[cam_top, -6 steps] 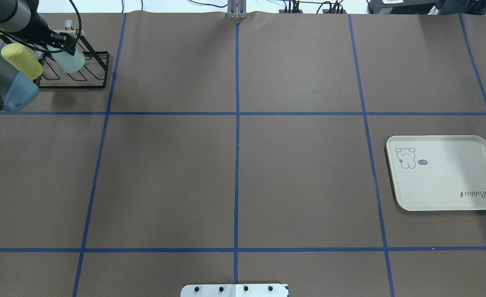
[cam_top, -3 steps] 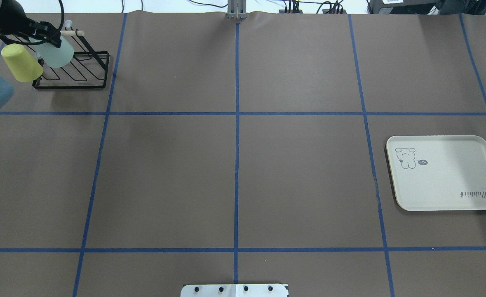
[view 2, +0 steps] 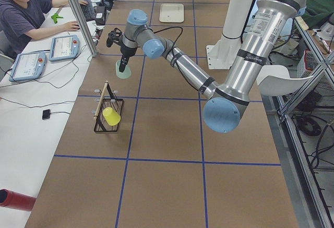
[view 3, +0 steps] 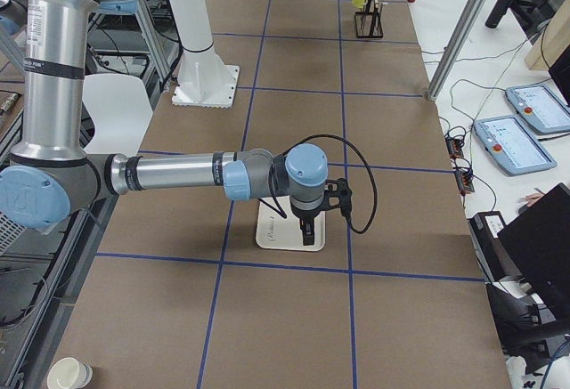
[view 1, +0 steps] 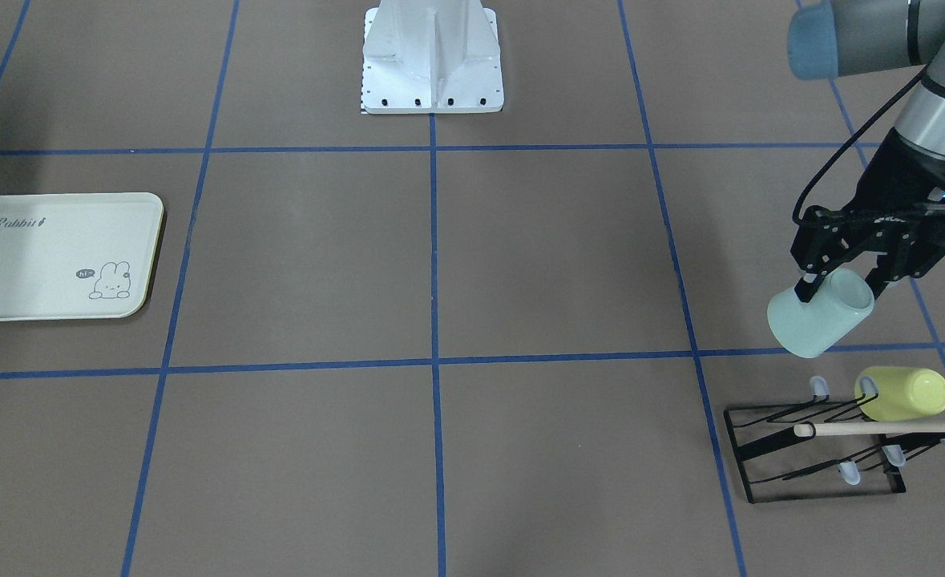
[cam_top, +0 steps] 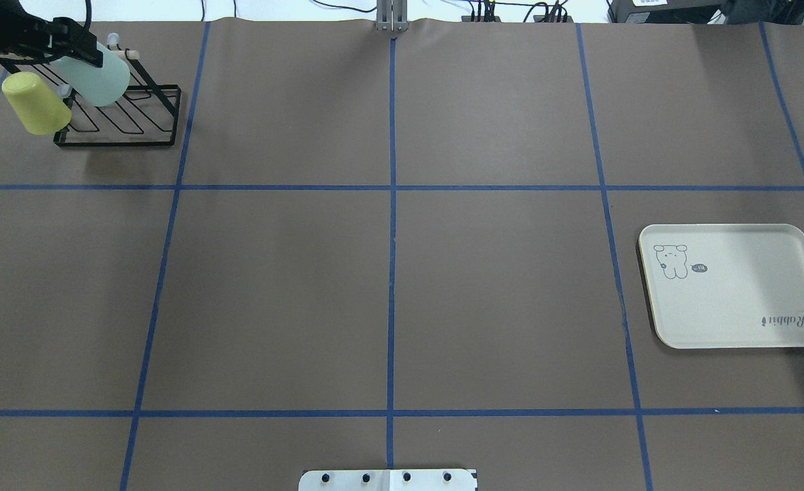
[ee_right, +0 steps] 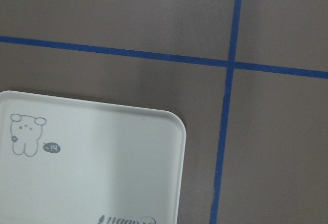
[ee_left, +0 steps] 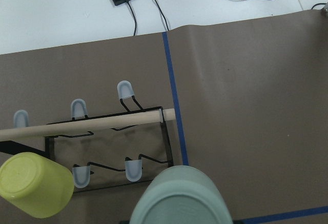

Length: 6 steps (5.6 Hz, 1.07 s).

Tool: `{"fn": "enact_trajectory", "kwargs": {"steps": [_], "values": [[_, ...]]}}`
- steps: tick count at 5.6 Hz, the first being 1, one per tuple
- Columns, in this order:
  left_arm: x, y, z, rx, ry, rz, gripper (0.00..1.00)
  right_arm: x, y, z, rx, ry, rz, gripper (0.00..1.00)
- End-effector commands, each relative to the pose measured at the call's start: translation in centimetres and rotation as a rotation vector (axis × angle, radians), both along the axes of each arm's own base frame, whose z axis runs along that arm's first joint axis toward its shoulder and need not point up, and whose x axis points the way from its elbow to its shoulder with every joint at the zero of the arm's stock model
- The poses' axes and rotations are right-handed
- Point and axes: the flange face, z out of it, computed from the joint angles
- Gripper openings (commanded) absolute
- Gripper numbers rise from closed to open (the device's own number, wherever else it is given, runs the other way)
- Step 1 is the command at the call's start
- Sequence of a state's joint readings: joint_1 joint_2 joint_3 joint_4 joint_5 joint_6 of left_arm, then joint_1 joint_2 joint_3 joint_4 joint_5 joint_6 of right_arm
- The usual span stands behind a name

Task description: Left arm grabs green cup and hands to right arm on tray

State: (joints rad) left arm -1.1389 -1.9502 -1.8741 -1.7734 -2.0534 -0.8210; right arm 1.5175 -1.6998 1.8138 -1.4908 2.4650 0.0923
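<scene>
My left gripper [view 1: 841,288] is shut on the rim of the pale mint-green cup [view 1: 815,322] and holds it tilted in the air, just clear of the black wire rack [view 1: 809,449]. The cup also shows in the overhead view [cam_top: 98,76] and in the left wrist view [ee_left: 179,198]. The cream Rabbit tray [cam_top: 736,286] lies empty at the table's right side. My right gripper [view 3: 307,233] hangs over the tray's edge; it shows only in the exterior right view and is open.
A yellow-green cup [view 1: 905,394] sits upturned on a peg of the rack, next to the rack's wooden rod [view 1: 881,429]. The robot's white base [view 1: 432,60] stands at mid-table. An operator [view 2: 23,9] sits beyond the far edge.
My left gripper has lifted the green cup up and off the rack, toward the table's far edge. The left arm's blue wrist joint has swung to the left edge of the overhead view. The tray has not moved.
</scene>
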Motion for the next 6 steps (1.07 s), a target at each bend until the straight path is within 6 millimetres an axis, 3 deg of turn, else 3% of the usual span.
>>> {"fn": "enact_trajectory", "kwargs": {"steps": [1, 2, 4, 6], "values": [[0.1, 1.0, -1.8, -0.060, 0.200, -0.113, 0.12, -0.6, -1.6, -4.3, -0.032, -0.103, 0.201, 1.00], [0.2, 1.9, -2.8, -0.096, 0.341, -0.130, 0.12, -2.0, -1.7, -6.0, -0.059, -0.167, 0.279, 1.00], [4.7, 5.4, -5.6, -0.199, 0.610, -0.115, 0.12, -5.3, -0.7, -9.9, -0.089, -0.344, 0.377, 1.00], [5.6, 7.1, -7.8, -0.298, 0.782, -0.114, 0.12, -8.3, 1.1, -13.8, -0.031, -0.538, 0.355, 1.00]]}}
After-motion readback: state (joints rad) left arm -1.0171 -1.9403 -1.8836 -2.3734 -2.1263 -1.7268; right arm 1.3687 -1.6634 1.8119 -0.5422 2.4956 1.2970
